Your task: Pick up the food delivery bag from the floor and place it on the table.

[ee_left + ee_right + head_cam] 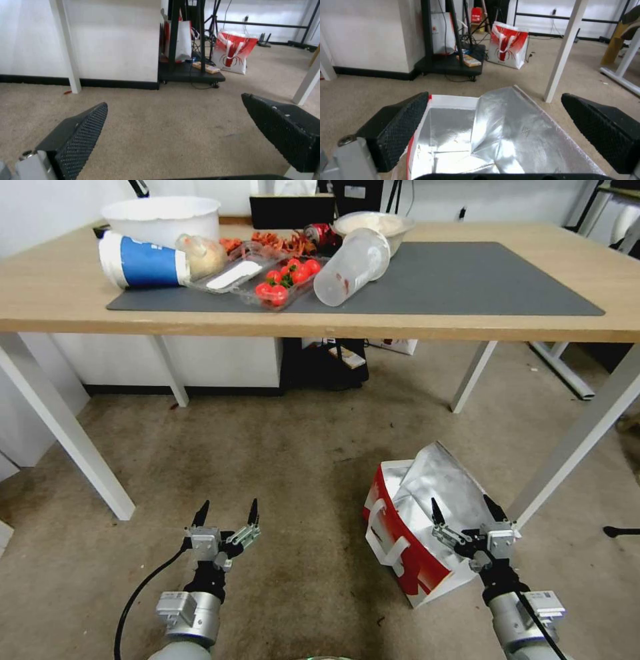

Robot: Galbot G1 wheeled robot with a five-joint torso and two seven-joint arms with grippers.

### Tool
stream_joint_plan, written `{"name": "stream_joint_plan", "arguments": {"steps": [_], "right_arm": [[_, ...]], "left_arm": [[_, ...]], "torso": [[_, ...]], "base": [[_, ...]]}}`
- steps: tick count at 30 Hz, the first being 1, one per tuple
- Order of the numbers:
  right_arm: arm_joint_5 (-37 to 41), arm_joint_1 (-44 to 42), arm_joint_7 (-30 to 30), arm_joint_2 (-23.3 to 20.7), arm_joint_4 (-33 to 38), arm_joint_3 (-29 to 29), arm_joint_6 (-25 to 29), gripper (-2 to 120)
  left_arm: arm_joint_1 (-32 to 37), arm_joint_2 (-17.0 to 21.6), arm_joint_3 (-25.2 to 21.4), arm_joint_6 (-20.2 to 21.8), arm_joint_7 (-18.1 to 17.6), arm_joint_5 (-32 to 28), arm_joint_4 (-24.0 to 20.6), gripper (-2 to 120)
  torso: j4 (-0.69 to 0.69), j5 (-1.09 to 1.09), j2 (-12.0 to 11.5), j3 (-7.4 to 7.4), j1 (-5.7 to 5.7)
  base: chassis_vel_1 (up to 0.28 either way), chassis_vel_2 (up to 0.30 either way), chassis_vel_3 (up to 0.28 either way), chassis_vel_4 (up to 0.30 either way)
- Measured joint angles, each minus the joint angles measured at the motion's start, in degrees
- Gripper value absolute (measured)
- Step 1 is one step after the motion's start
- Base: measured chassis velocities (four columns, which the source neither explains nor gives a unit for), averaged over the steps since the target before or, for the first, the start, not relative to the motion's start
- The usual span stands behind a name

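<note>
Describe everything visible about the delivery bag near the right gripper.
The bag is a boxy red-and-white paper bag with white strap handles and crinkled silver foil lining. It sits on the floor near a table leg, leaning, its mouth open and the foil flap standing up. The right gripper hovers over the opening, fingers spread to either side of the foil, apparently not yet gripping it.

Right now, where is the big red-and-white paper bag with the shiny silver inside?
The red-and-white paper bag sits on the floor on the robot's right, near a white table leg, directly under the open right claw.
</note>
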Motion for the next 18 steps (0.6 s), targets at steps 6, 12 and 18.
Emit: {"name": "stream_joint_plan", "arguments": {"steps": [6,12,18], "right_arm": [[0.09,0.07,0.00,-0.13,-0.11,0.00,-0.09,100],[0.20,0.12,0.00,-0.26,-0.12,0.00,-0.28,100],[0.47,0.07,-0.01,-0.83,-0.30,-0.01,-0.32,100]], "left_arm": [[0.17,-0.26,0.13,-0.06,-0.06,0.15,0.01,100],[0.08,-0.37,0.15,-0.10,-0.08,0.16,0.02,100],[0.10,-0.52,0.16,-0.39,-0.08,0.20,0.29,100]], "torso": [[0.00,0.00,-1.16,-1.13,-0.04],[0.00,0.00,-2.05,-1.31,-0.19],[0.00,0.00,-2.14,-1.31,-0.23]], "base": [[0.000,0.000,0.000,0.000],[0.000,0.000,0.000,0.000],[0.000,0.000,0.000,0.000]]}}
